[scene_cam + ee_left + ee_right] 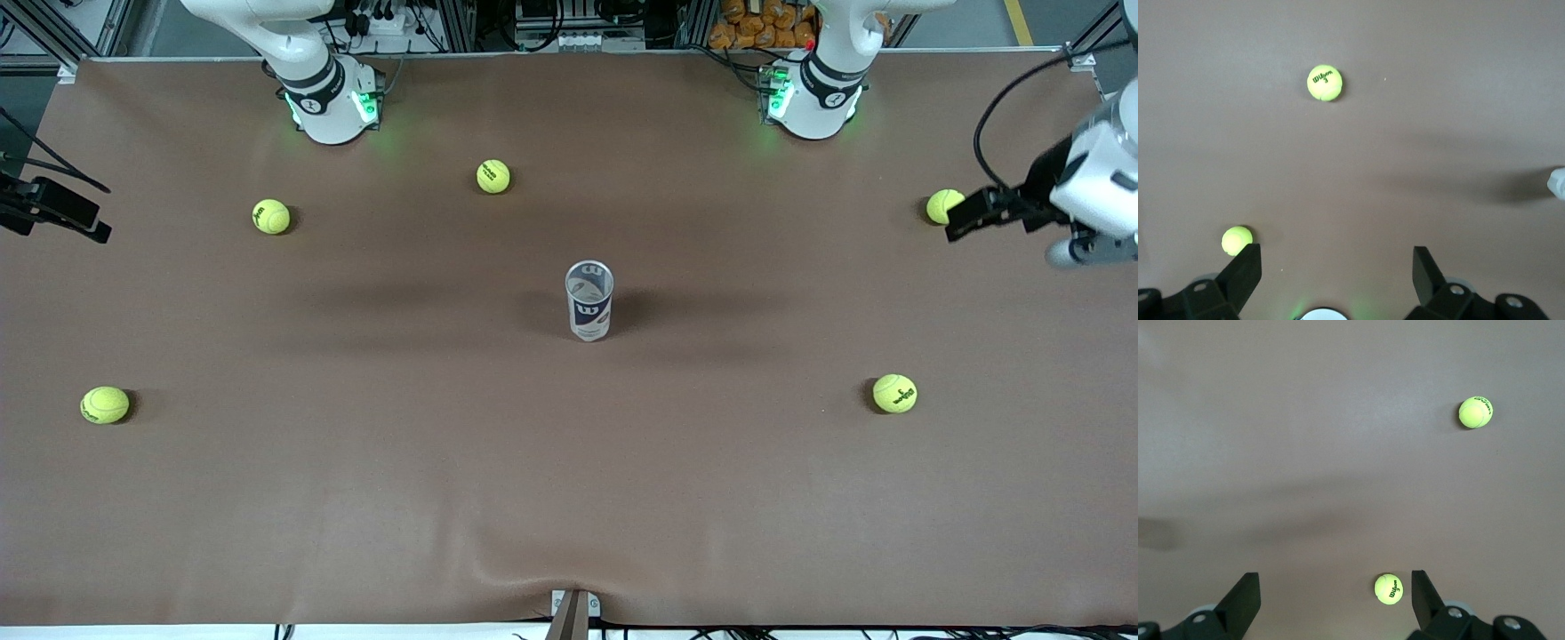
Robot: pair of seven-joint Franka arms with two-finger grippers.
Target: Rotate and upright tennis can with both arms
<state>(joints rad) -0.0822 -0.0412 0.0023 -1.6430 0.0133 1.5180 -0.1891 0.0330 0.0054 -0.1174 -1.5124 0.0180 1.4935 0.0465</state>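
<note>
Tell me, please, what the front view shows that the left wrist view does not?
Only the front view shows the whole can standing upright mid-table, both arm bases and the open right gripper, waiting at its end of the table. Only the left wrist view shows the open left gripper from above, between its fingers. Both show the brown table and two balls.

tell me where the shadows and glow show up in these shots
Front view: soft broad shadows flank the tennis can, green glow spills around both arm bases. Left wrist view: a long dim shadow band crosses the brown table. Right wrist view: similar diffuse streaks, balls sharp.
</note>
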